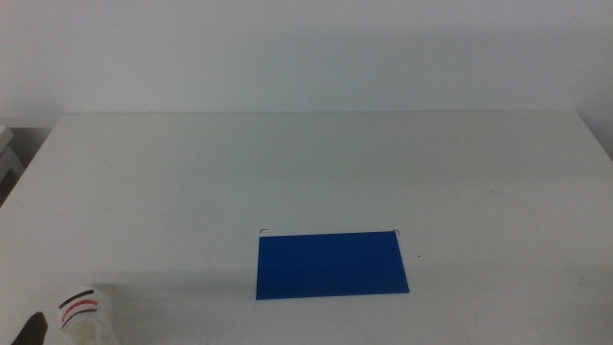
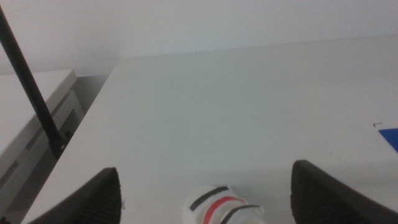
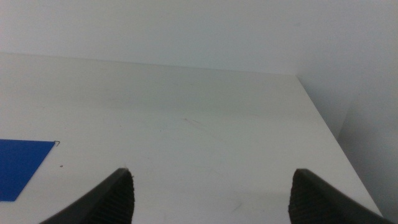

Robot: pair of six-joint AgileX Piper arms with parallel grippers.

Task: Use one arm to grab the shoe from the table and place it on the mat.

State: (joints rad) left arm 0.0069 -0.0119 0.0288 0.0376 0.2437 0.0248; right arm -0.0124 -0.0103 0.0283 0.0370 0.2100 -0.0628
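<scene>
Thick-soled white shoe (image 1: 88,316) with black and red straps lay on the smooth white tabletop (image 1: 316,172), well left of the flat blue rectangular mat (image 1: 331,265), below the left gripper's (image 2: 205,196) spread ribbed jaws.

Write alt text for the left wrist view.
Small white sandal with black and red straps lies below the open left gripper jaws on the plain white tabletop; a bright blue mat corner shows at the edge.

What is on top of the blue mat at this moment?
Nothing: the mat lies bare on the table. The shoe sits at the table's near left corner, below the open jaws of the left gripper. The right gripper waits, open.
</scene>
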